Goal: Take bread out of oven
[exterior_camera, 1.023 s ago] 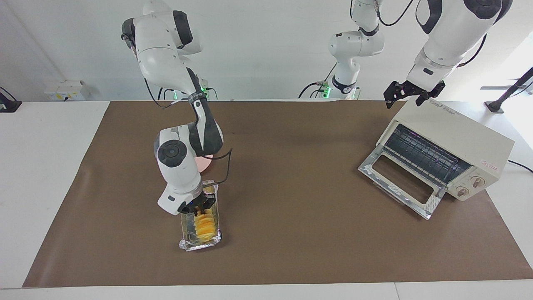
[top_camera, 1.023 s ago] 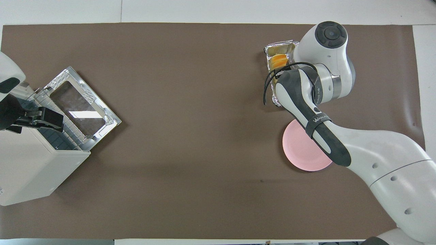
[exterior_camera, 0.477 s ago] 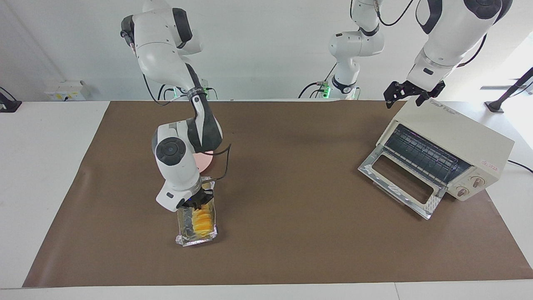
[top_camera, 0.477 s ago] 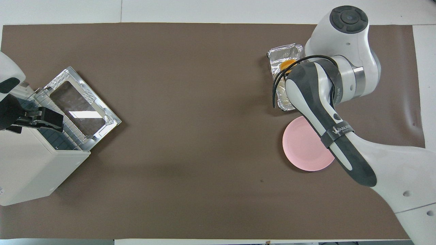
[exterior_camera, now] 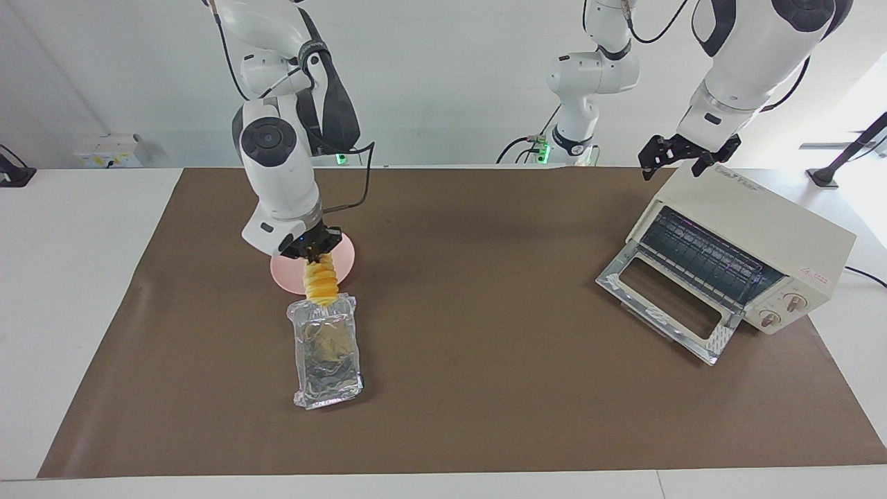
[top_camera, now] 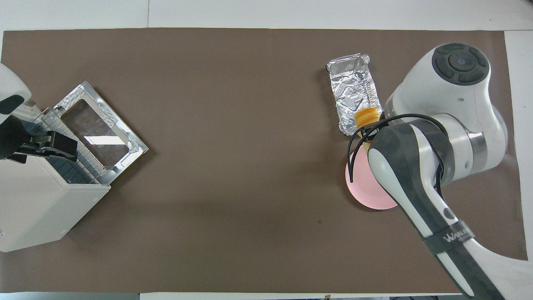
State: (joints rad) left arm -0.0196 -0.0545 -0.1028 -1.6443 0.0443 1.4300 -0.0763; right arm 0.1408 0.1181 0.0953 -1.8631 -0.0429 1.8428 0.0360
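My right gripper [exterior_camera: 315,254] is shut on one end of the bread [exterior_camera: 321,283], a ridged golden-yellow loaf that is held level in the air. The loaf is over the gap between the pink plate and the foil tray. In the overhead view much of its length [top_camera: 366,116] shows beside the arm. The cream-white oven [exterior_camera: 759,222] stands at the left arm's end of the table with its glass door [exterior_camera: 665,305] dropped open and its wire rack bare; it also shows in the overhead view [top_camera: 37,204]. My left gripper [exterior_camera: 687,158] waits, open, over the oven's top edge.
An empty crinkled foil tray [exterior_camera: 326,353] lies at the right arm's end, farther from the robots than the round pink plate [exterior_camera: 346,267]. Both show in the overhead view, tray [top_camera: 354,91] and plate [top_camera: 368,193]. A brown mat [exterior_camera: 485,388] covers the table.
My right gripper has lifted the bread out of the foil tray and carried it toward the robots, to the plate's edge. The tray stays behind, empty. The left arm has not moved.
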